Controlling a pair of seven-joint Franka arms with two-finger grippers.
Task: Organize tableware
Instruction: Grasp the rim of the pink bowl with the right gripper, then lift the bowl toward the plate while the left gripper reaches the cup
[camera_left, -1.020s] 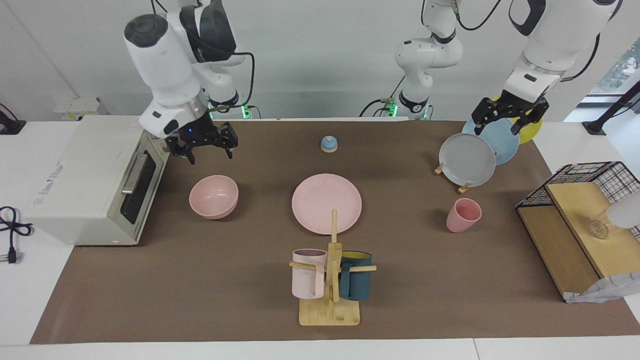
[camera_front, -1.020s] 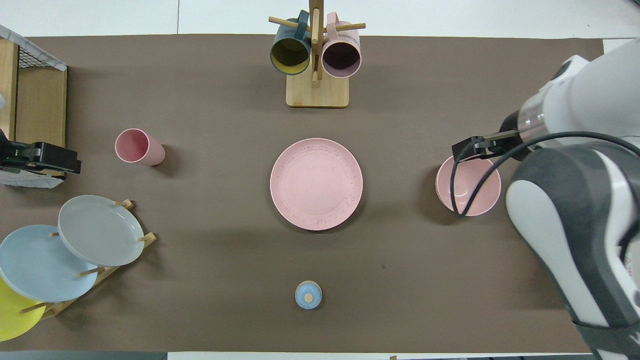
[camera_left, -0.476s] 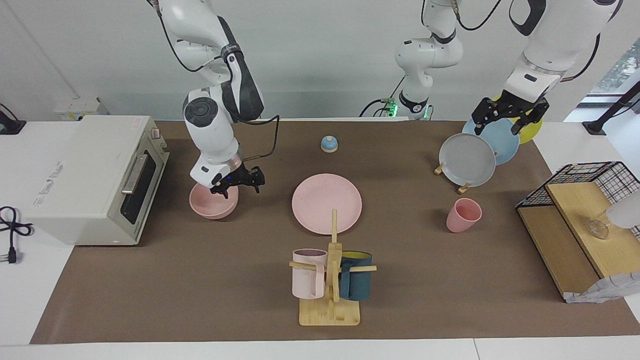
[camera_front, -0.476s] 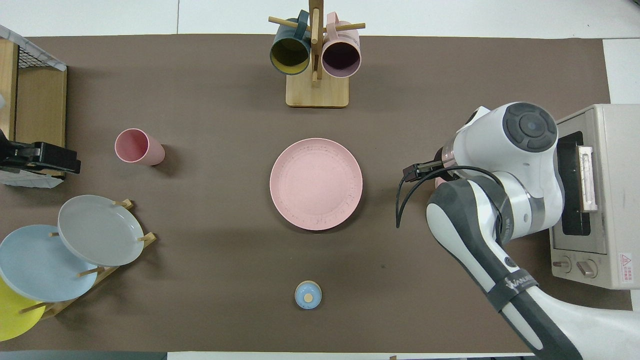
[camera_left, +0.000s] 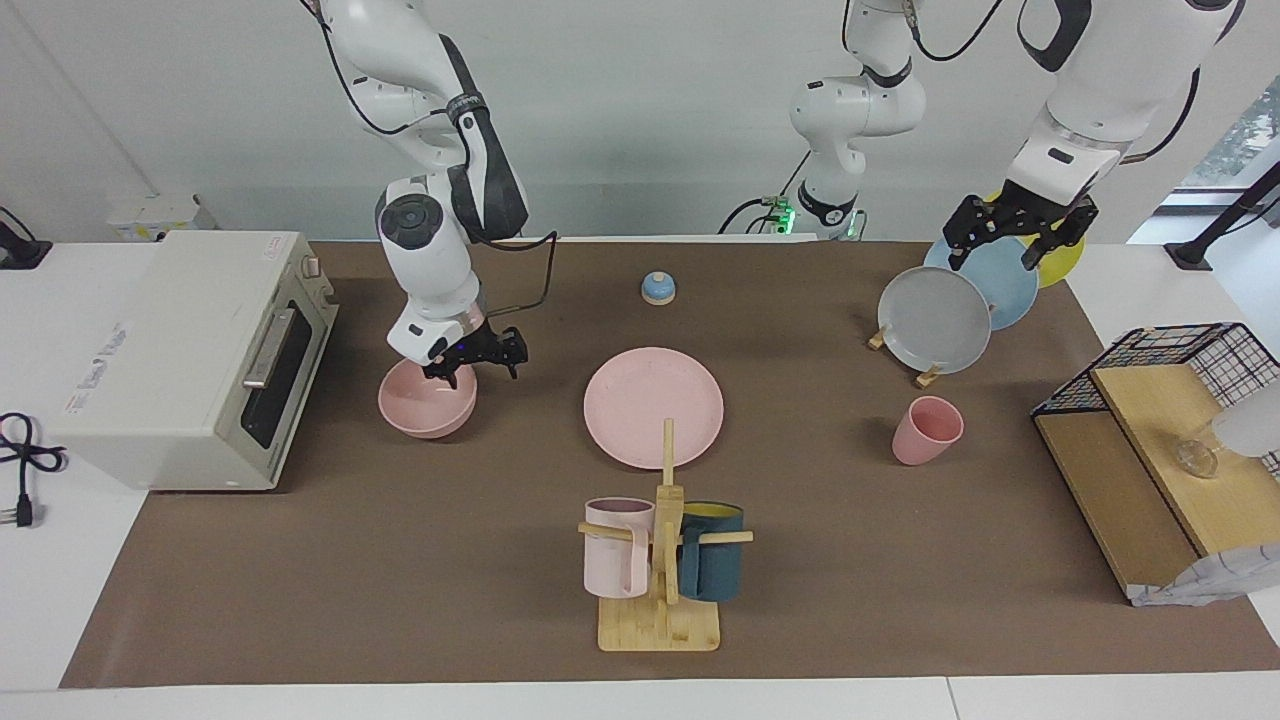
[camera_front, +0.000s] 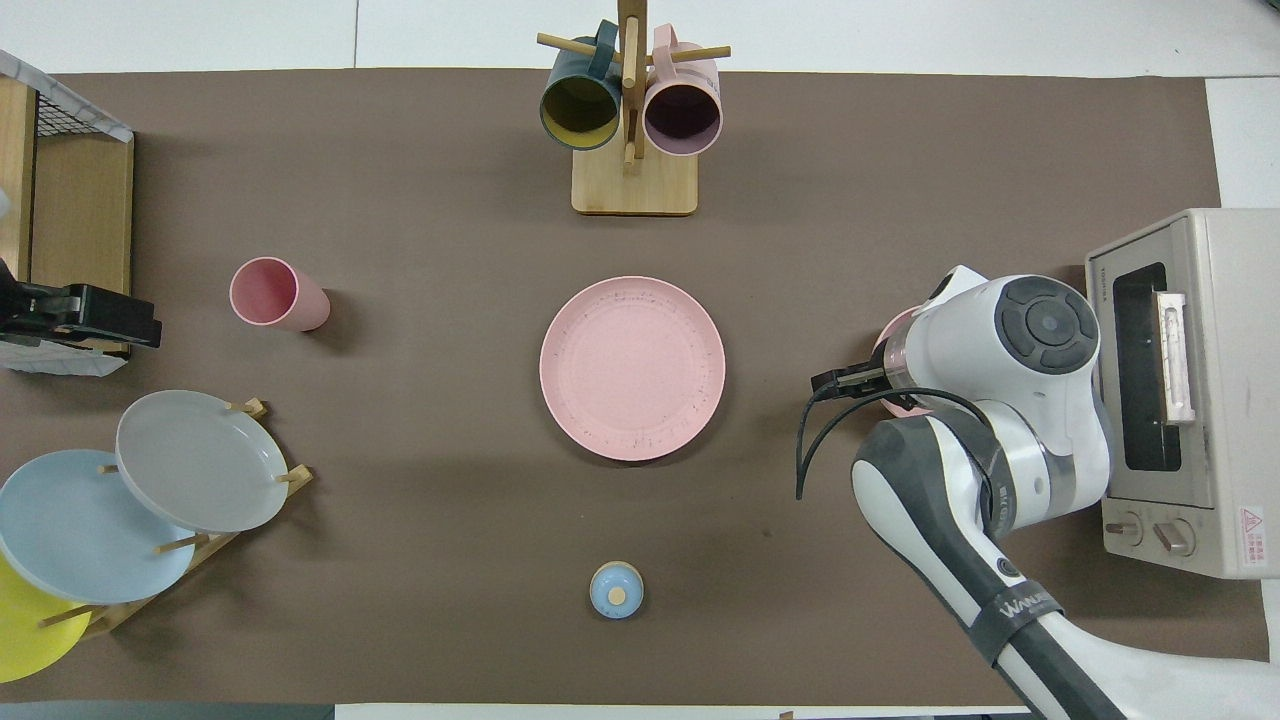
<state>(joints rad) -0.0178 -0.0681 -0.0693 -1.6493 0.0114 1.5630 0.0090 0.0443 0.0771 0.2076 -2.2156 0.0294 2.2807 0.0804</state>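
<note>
My right gripper (camera_left: 478, 362) is open, empty, at the pink bowl (camera_left: 425, 403) rim; closing off-centre may tip it.

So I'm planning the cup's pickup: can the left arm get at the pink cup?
Probably yes: the left gripper hangs near the plate rack, with bare mat around the pink cup.

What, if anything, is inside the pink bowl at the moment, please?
The right gripper is at the pink bowl, on the rim nearer the pink plate. The visible interior looks empty; the arm hides most of it in the overhead view.
</note>
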